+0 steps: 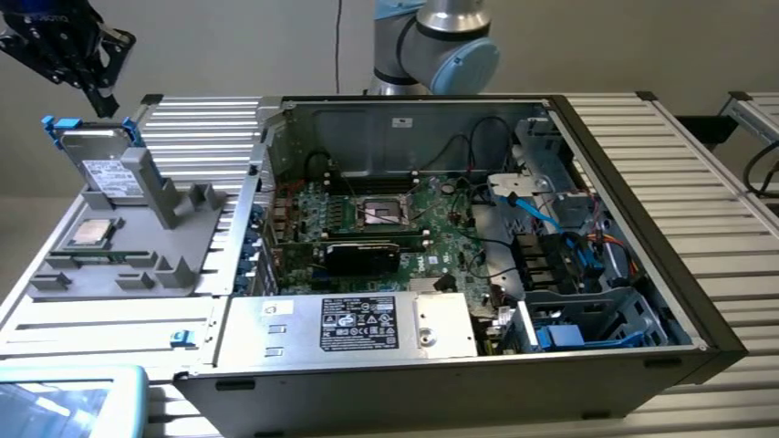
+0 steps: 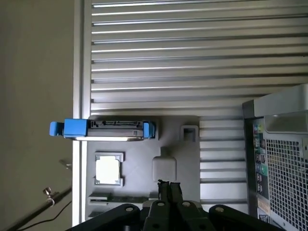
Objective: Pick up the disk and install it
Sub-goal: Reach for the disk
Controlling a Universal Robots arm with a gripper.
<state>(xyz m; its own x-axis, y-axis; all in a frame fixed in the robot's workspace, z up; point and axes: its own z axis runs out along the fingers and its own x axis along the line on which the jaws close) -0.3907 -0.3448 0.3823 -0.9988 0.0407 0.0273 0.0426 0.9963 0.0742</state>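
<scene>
Hand (image 2: pixel 168 184) closed, empty, hovering above upright disk (image 1: pixel 108 169).

no text readable. print seen on black label (image 1: pixel 357 321) of power supply (image 1: pixel 274 330) and on disk (image 1: pixel 104 169) label, characters not made out.

High oblique exterior view down across computer case (image 1: pixel 389 128) toward arm base (image 1: pixel 432 46), wrist view straight down from well above, grey holder (image 1: pixel 146 260) (image 2: pixel 139 163) and disk (image 1: pixel 109 169) (image 2: pixel 115 130) shared
</scene>
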